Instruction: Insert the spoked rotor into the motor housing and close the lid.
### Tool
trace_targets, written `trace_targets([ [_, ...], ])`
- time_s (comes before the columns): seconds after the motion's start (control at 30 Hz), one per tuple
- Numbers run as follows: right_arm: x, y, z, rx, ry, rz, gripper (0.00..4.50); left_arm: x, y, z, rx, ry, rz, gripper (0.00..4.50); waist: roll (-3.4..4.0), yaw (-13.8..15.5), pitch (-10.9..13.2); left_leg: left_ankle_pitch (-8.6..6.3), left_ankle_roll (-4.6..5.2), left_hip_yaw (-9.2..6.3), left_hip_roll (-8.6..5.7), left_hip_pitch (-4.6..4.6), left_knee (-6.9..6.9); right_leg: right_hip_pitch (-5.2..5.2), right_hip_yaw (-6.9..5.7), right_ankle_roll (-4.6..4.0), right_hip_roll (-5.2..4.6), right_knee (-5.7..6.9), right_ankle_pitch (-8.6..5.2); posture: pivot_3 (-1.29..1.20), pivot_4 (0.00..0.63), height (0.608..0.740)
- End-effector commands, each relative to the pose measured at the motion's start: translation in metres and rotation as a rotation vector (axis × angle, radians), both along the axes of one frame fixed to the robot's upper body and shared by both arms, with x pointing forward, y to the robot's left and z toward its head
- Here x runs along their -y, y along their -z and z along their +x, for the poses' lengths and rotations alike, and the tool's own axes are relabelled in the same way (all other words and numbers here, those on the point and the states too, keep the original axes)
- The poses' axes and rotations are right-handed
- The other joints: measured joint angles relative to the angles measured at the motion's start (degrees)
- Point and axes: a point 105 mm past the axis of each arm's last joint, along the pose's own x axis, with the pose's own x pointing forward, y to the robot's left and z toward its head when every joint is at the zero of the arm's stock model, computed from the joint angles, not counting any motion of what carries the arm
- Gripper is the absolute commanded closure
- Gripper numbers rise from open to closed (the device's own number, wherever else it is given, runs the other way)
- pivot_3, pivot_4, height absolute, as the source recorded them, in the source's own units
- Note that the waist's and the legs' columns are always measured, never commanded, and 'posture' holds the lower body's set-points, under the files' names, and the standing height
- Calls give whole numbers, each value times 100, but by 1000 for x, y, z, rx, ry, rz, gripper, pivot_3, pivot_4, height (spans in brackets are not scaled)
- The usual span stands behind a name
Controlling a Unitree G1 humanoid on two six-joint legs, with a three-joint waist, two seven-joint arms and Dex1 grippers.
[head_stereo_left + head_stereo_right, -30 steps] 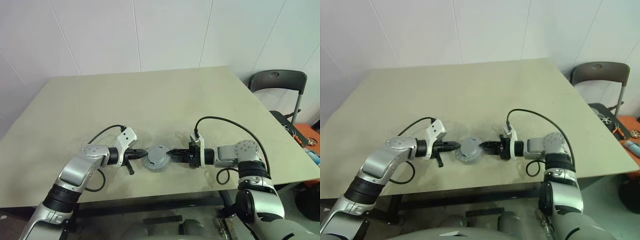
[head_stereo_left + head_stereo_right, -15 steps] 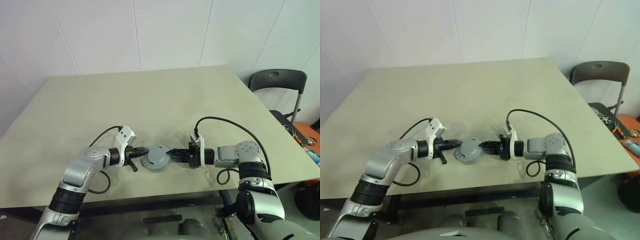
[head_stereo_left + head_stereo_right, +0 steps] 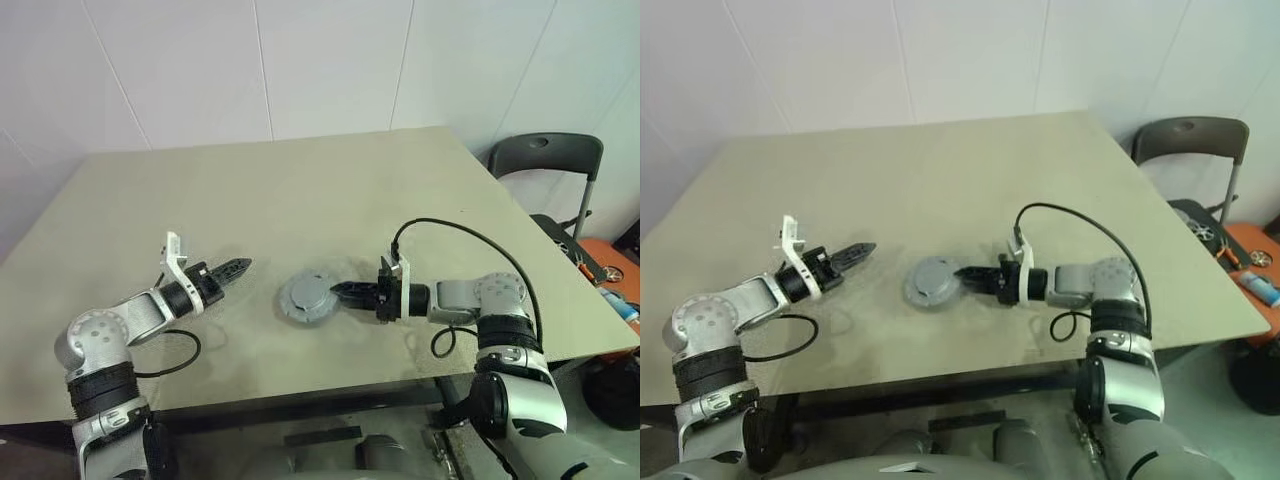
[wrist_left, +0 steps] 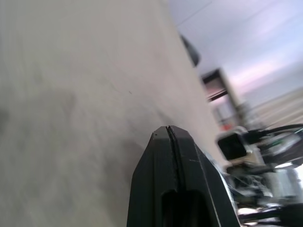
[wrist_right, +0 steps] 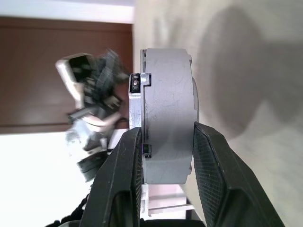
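The right gripper (image 3: 342,291) pinches the closed housing (image 3: 307,298) by its rim, disc faces flat between the fingers, just over the table (image 3: 300,200), while the left gripper (image 3: 238,266), pressed together, hovers apart beyond its far side.

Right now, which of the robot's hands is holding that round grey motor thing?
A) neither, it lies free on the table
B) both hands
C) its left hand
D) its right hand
D: the right gripper has its fingers clamped on the edge of the motor housing, while the left gripper is shut, apart from it.
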Motion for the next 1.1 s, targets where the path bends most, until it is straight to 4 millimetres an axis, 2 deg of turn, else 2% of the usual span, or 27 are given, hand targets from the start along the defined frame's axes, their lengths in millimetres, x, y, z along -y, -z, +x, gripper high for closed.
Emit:
trace_targets([
  [0.03, -2, -37, 7, 109, -19, 95, 3327, 6, -2, -12, -7, 32, -77, 4500, -1, -3, 0, 0, 0, 0, 0, 0, 0, 0, 0, 0, 0, 0, 0, 0, 0, 740],
  [0.1, -2, -46, 10, 128, -21, 109, 3327, 12, 2, -19, 0, 47, -61, 4500, 0, -12, 0, 5, -9, 4, -1, 0, -2, -2, 2, -1, -2, -1, 0, 0, 0, 740],
  [0.2, -2, -55, 13, 150, -28, 111, 3327, 15, 0, -27, 35, 52, -102, 3943, -2, -9, 1, 14, -27, 9, 0, -6, -6, -13, 8, -2, -2, 0, 1, 0, 0, 740],
  [0.37, 0, -60, 16, 163, -31, 98, 3327, 18, -13, -40, 95, 88, -214, 2291, -3, 1, 0, 4, -9, 8, 3, -7, -4, -13, 6, -9, 0, 1, 5, 0, 0, 740],
  [0.43, -1, -62, 15, 169, -40, 97, 3327, 18, -14, -40, 90, 80, -258, 1608, -3, 2, 0, 4, -9, 9, 2, -6, -3, -12, 7, -9, 0, 1, 5, 0, 0, 740],
  [0.6, -2, -64, 14, 181, -53, 98, 3327, 18, -31, -39, 141, 71, -387, 27, -6, 14, 1, 6, -13, 8, 3, -7, -2, -12, 7, -9, -1, 1, 5, 0, 0, 740],
  [0.77, -5, -68, 12, 196, -64, 113, 3327, 21, -33, -36, 111, 77, -411, 0, -6, 11, 1, 8, -16, 9, 2, -7, 0, -12, 8, -10, 0, 2, 6, 0, 0, 740],
  [0.9, -11, -73, 11, 213, -78, 143, 3327, 27, -27, -36, 45, 111, -395, 0, -5, 8, 1, 14, -27, 9, 2, -7, -1, -14, 8, -11, 0, 3, 6, 0, 0, 740],
  [1.1, -16, -76, 8, 227, -98, 154, 3327, 26, -29, -34, 34, 102, -400, 0, -5, 14, 0, 16, -29, 10, 2, -7, -1, -14, 9, -12, 0, 4, 7, 0, 0, 740],
])
